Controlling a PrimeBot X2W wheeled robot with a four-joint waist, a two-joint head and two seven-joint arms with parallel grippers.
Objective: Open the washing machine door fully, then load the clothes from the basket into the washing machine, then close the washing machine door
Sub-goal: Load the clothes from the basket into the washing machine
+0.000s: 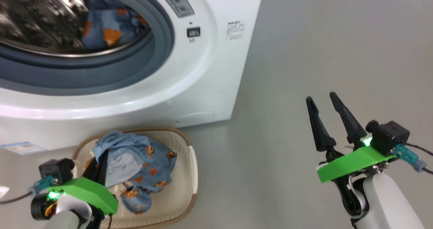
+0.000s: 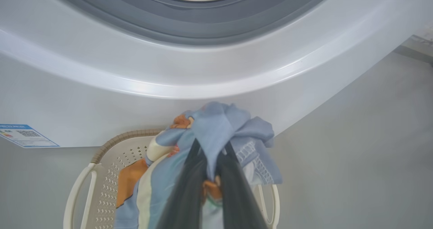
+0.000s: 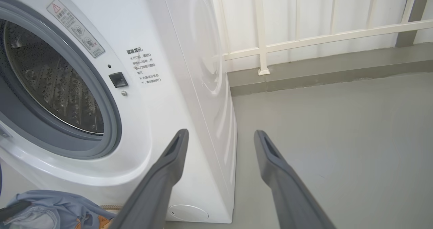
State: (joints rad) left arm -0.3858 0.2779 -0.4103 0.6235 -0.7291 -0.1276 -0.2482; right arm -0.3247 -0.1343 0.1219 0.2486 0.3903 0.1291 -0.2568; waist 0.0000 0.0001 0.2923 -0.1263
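A: While the left gripper (image 2: 211,146) pinches the clothes (image 1: 142,158) in the basket (image 1: 193,164) just before the washing machine (image 1: 209,73), what's the right gripper (image 1: 321,98) doing?
B: Jaws wide, holding nothing, off the machine's right side. Cloth bunched between the left fingers (image 2: 189,188). One bear-print garment (image 1: 101,29) lies in the drum (image 1: 40,19).

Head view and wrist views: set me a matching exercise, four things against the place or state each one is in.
Things
1. left gripper
2. right gripper
3. basket
4. washing machine

Places or states
A. open, above the grey floor
B. on the floor in front of the machine, with clothes in it
C. shut on a fold of the clothes
D. door opening uncovered, one garment already in its drum

Right pairs: 1-C, 2-A, 3-B, 4-D
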